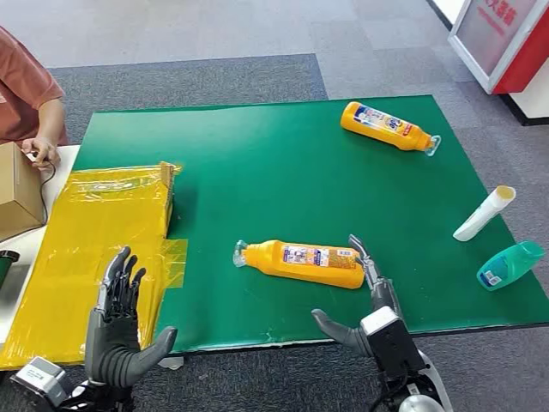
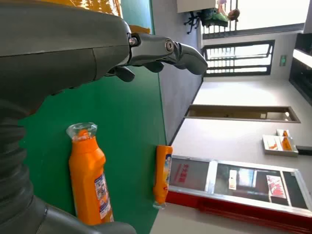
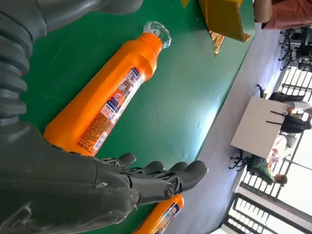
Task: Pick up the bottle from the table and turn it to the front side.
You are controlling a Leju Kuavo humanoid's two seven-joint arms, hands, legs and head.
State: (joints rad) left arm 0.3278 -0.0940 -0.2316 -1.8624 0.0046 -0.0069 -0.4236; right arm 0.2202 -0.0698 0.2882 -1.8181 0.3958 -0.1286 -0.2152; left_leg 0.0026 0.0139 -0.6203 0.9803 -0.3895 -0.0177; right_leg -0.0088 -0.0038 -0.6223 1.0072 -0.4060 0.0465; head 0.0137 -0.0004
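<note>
An orange bottle (image 1: 301,262) with a clear cap lies on its side on the green mat (image 1: 272,163), cap to the left, small-print label facing up. It also shows as the orange bottle (image 3: 99,105) and the orange bottle (image 2: 88,175). My right hand (image 1: 363,300) hovers open just right of its base, fingers stretched along the bottle's end, thumb spread toward the front edge. My left hand (image 1: 120,322) is raised open over the yellow sheet, holding nothing. A second orange bottle (image 1: 389,127) lies at the far right of the mat.
A yellow plastic-wrapped box (image 1: 97,232) sits at the left. A white tube (image 1: 484,213) and a teal bottle (image 1: 511,264) lie at the mat's right edge. A person (image 1: 26,94) with a cardboard box (image 1: 16,193) is at the far left.
</note>
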